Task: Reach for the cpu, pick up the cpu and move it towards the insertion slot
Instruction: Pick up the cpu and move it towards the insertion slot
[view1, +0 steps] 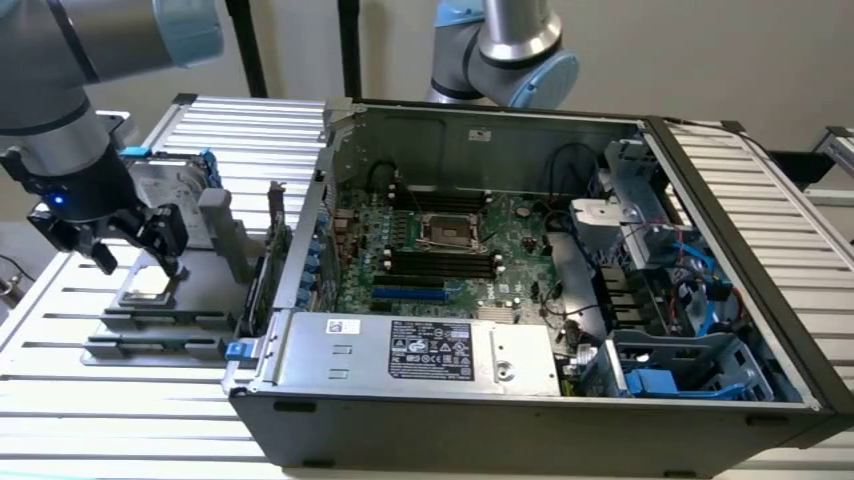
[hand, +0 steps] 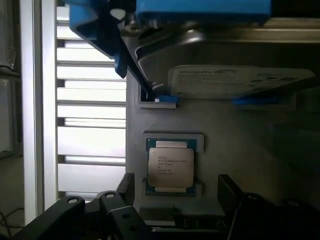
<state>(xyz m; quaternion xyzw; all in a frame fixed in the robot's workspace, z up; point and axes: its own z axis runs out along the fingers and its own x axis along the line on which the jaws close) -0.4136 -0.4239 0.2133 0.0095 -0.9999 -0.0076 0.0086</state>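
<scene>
Closest to the wrist camera, the gripper (hand: 176, 185) is hanging with its two black fingers (hand: 127, 186) spread wide apart, one on each side of the cpu (hand: 170, 167) and not touching it as far as I can see. Nothing is being held. The cpu is lying flat, silvery top up, in its little square recess on the grey holder plate (hand: 240, 145). Just past it, the hard drive (hand: 240, 80) with its blue rails (hand: 200, 10) is standing upright in the same holder.

In the exterior view the gripper (view1: 139, 268) is hovering right over the cpu (view1: 147, 291) at the exterior view's left, with the holder (view1: 160, 335) sitting on the white slatted table (view1: 120, 420) and the hard drive (view1: 167, 185) rising behind it.

Toward the exterior view's right, the open computer case (view1: 747, 190) is lying on its side, the silver power supply (view1: 414, 350) facing the front. Deeper in, the insertion slot (view1: 447, 232) is sitting on the green motherboard (view1: 514, 240), well apart from the cpu. Way at the back, a second robot arm (view1: 514, 50) is leaning over the case's far edge.
</scene>
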